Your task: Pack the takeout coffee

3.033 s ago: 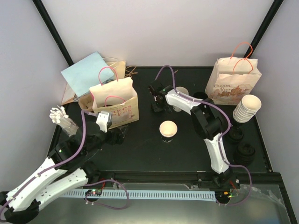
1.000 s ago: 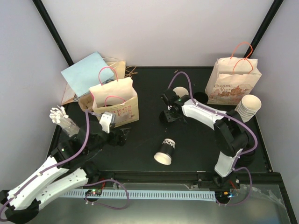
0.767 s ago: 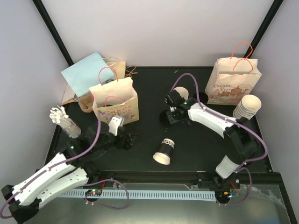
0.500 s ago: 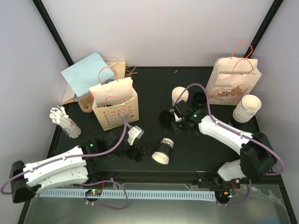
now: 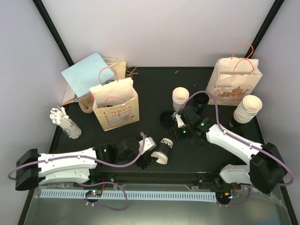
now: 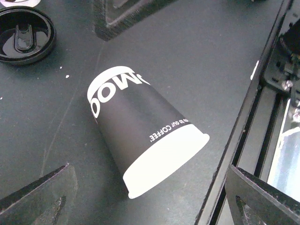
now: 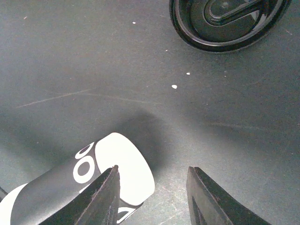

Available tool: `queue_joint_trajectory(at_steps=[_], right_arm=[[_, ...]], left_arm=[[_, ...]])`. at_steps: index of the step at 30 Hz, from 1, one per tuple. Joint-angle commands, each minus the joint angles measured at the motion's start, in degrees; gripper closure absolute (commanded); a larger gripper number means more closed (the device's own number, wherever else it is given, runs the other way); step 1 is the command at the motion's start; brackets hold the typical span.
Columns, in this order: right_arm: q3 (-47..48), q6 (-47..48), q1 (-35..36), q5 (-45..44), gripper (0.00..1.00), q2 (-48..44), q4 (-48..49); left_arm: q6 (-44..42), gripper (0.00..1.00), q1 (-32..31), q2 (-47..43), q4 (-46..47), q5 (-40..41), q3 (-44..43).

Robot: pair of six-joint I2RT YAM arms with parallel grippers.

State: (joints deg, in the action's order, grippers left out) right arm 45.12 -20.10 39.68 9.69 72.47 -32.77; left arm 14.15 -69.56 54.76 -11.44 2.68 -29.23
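While left gripper (image 6: 150, 187) and right gripper (image 7: 153, 190) gape empty, the cup (image 5: 162, 149) lies sideways, mouth pointing nearward

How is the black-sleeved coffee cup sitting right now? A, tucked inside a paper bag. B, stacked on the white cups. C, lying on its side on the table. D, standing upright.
C: in the left wrist view the black-sleeved cup lies tipped over on the table, its white mouth pointing toward the near edge.

Black cup (image 6: 140, 138), white lettering, white rim; glossy black lid (image 7: 228, 19)
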Motion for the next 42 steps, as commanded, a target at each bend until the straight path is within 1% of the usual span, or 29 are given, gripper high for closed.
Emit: queue_joint_trajectory(at_steps=[1, 4, 6, 10, 12, 18, 21, 28, 33, 38, 40, 42], right_arm=[[-0.7, -0.2, 0.1, 2.4, 0.59, -1.6, 2.8], [-0.7, 0.0, 0.1, 2.7, 0.58, -1.8, 3.0], [-0.5, -0.1, 0.1, 2.7, 0.58, -2.0, 3.1], [-0.2, -0.3, 0.1, 2.6, 0.58, -2.2, 3.6], [0.0, -0.3, 0.0, 2.7, 0.58, -2.1, 3.6], [0.2, -0.3, 0.0, 3.0, 0.58, -1.4, 3.7], [0.3, -0.3, 0.1, 3.0, 0.58, -1.2, 3.6], [0.6, -0.3, 0.1, 3.1, 0.58, -1.1, 3.4], [0.7, -0.5, 0.1, 3.2, 0.58, -1.4, 3.3], [0.5, -0.5, 0.1, 3.0, 0.58, -1.7, 3.1], [0.5, -0.5, 0.0, 2.9, 0.58, -1.7, 2.9], [0.6, -0.6, 0.0, 2.3, 0.58, -1.8, 2.7]], left_arm=[[-7.3, 0.11, -2.7, 0.9, 3.6, 2.7, 2.1], [-9.7, 0.13, -5.4, 2.7, 4.4, 7.2, 2.8], [-10.2, 0.14, -6.2, 4.4, 5.0, 9.7, 2.9], [-11.6, 0.17, -6.7, 7.5, 8.8, 10.7, 3.8], [-11.9, 0.21, -6.8, 9.1, 9.5, 11.5, 3.9], [-11.2, 0.27, -6.8, 11.0, 11.5, 15.6, 4.9], [-11.4, 0.32, -6.8, 11.2, 12.2, 17.1, 5.1], [-12.0, 0.50, -6.8, 12.3, 14.3, 19.8, 5.0], [-12.2, 0.54, -6.8, 14.8, 15.9, 20.5, 4.6], [-12.5, 0.74, -6.8, 16.2, 15.5, 20.8, 3.3], [-12.2, 0.81, -6.8, 16.2, 14.0, 20.7, 2.2], [-11.6, 0.90, -6.8, 15.9, 11.5, 20.5, 0.9]])
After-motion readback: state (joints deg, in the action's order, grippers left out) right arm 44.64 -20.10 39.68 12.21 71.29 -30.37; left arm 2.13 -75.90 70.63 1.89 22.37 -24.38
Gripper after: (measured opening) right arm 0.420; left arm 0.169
